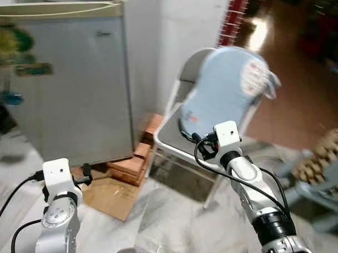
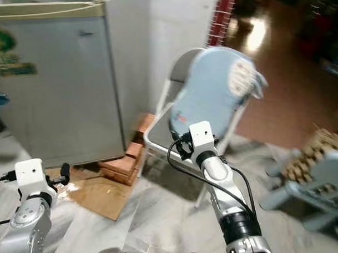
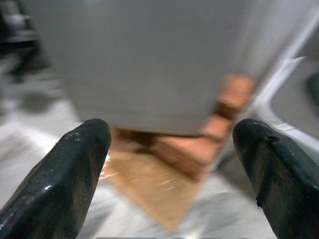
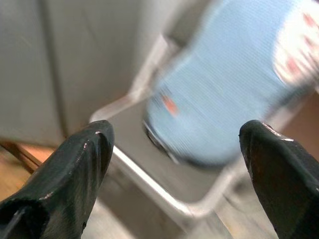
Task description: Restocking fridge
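Right gripper near chair, fridge

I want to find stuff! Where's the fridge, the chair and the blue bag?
fridge [image 1: 73, 91], left eye view, middle of its closed grey door.
chair [image 1: 170, 138], left eye view, bare seat.
blue bag [image 1: 223, 91], left eye view, middle of its front.

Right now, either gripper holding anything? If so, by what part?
Nothing held. Left gripper is open, aimed at the fridge base; right gripper is open, facing the blue bag on the chair.
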